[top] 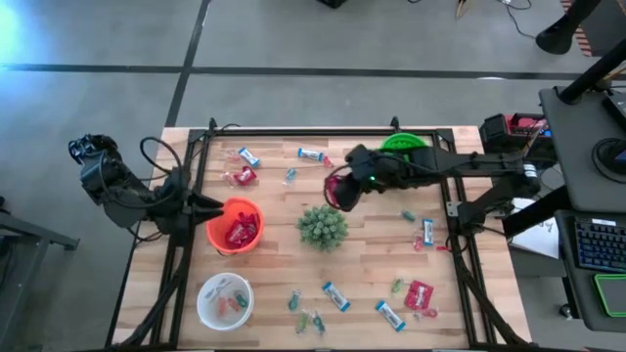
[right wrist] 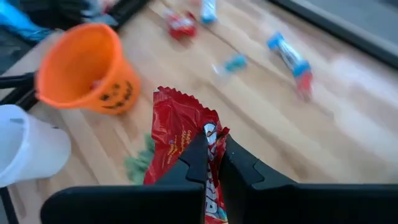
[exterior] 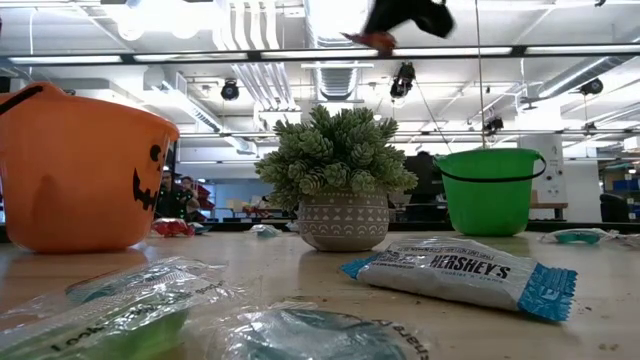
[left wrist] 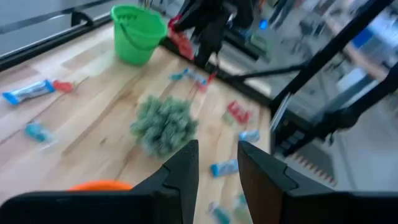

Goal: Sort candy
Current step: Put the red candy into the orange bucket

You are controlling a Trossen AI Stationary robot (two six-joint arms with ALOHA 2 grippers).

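My right gripper (top: 339,193) hangs high over the table's middle, just behind the spiky green plant (top: 322,226), shut on a red candy packet (right wrist: 177,134). The low view shows that packet (exterior: 372,40) far above the table top. At the table's left edge my left gripper (left wrist: 217,163) stands open and holds nothing, beside the orange bucket (top: 235,225), which contains red packets. More candy lies scattered on the wood: blue-and-white bars (top: 335,295), red packets (top: 420,293) and small teal pieces (top: 294,300). My right gripper pinches the red packet between its two fingers, which close on the crumpled wrapper (right wrist: 210,142) at its near part. The fingers slant downward. Most of the packet sticks out past the fingertips, lifted clear of the table.
A green bucket (top: 403,144) stands at the far edge, right of centre. A white bowl (top: 224,300) with a few pieces sits at the near left. The potted plant stands in the middle. Black frame rails (top: 468,284) run along the table's edges.
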